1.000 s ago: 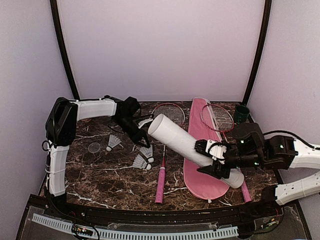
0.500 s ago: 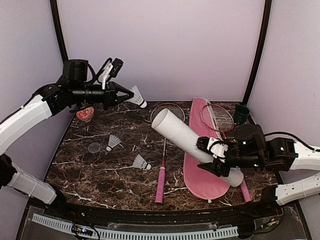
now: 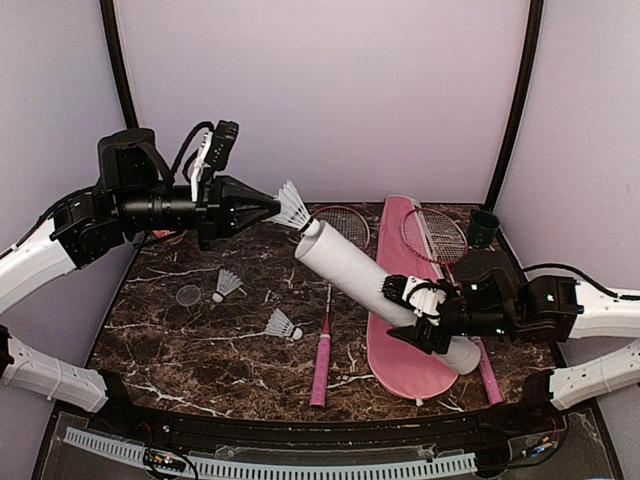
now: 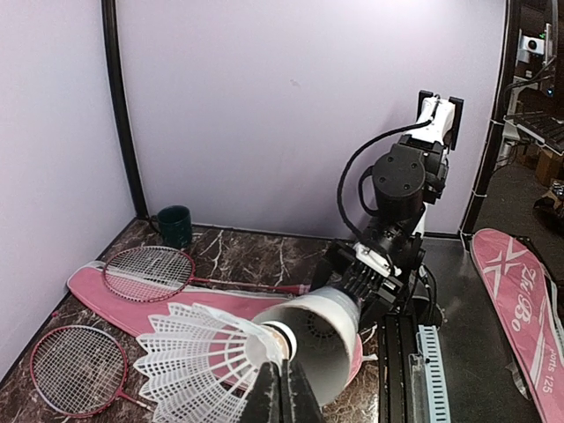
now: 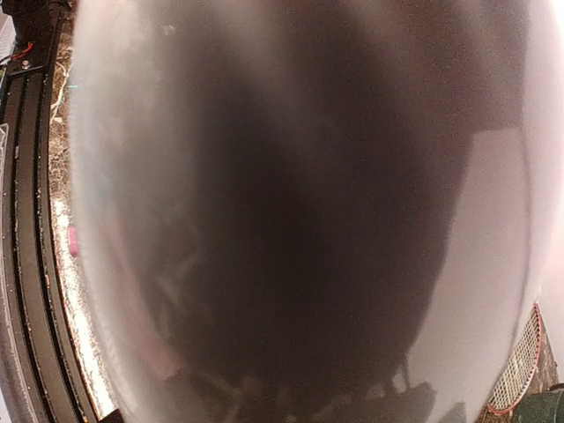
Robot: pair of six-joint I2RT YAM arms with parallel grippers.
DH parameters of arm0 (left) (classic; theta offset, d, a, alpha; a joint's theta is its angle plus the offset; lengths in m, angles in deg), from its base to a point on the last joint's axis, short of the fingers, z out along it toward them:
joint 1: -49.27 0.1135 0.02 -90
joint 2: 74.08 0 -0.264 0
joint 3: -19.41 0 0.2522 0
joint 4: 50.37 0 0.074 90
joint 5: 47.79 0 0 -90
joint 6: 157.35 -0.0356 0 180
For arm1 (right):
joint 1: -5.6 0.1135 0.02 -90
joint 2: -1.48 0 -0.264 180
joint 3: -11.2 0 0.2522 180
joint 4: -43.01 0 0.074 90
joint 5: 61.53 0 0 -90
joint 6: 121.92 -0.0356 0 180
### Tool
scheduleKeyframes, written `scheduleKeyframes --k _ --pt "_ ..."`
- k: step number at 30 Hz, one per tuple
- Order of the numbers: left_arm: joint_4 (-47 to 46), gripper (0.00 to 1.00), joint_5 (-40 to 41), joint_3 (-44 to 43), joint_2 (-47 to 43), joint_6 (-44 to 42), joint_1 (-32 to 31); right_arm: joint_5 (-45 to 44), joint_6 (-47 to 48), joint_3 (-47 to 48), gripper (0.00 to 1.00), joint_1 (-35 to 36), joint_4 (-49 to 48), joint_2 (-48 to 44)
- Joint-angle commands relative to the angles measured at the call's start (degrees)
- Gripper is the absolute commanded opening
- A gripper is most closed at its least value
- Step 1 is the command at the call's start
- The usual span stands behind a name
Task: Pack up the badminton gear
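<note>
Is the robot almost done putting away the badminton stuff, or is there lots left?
Lots left. Nothing looks packed yet. In hand: the left pincer pinches one shuttlecock right at the mouth of the white tube, which the right pincer holds tilted up. Left to do: two shuttlecocks lie on the table, and both rackets are outside the pink bag, one lying on top.

Robot lab booth: plain lilac walls (image 3: 320, 90), marble table (image 3: 200, 340).

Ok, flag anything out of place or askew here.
Nothing spilled or damaged. Two shuttlecocks lie loose on their sides on the table, and one racket rests partly on the pink bag, not in it. The white tube is tilted only because the right gripper holds it.
</note>
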Motion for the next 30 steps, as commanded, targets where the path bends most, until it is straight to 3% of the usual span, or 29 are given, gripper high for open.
scheduleKeyframes --k 1,23,24,28,30 --pt "0.5 0.0 -0.5 1.1 -1.4 -1.1 -2.0 -1.1 -1.6 1.5 0.31 0.0 -5.0 -0.5" --pt "-4.9 0.0 -10.2 2.0 4.6 3.5 -6.7 3.0 1.0 1.3 0.3 0.0 -6.4 -1.8" --pt "-4.5 0.04 -10.5 1.8 4.5 3.7 -6.7 3.0 1.2 1.1 0.3 0.1 -6.5 -1.9" --pt "2.7 0.49 -8.9 -1.0 3.8 0.6 -6.7 3.1 1.4 0.9 0.3 0.0 -6.0 -2.2" --pt "6.5 0.58 -7.4 -2.2 2.8 -2.1 -6.6 3.1 1.4 0.9 0.3 0.0 -5.5 -2.3"
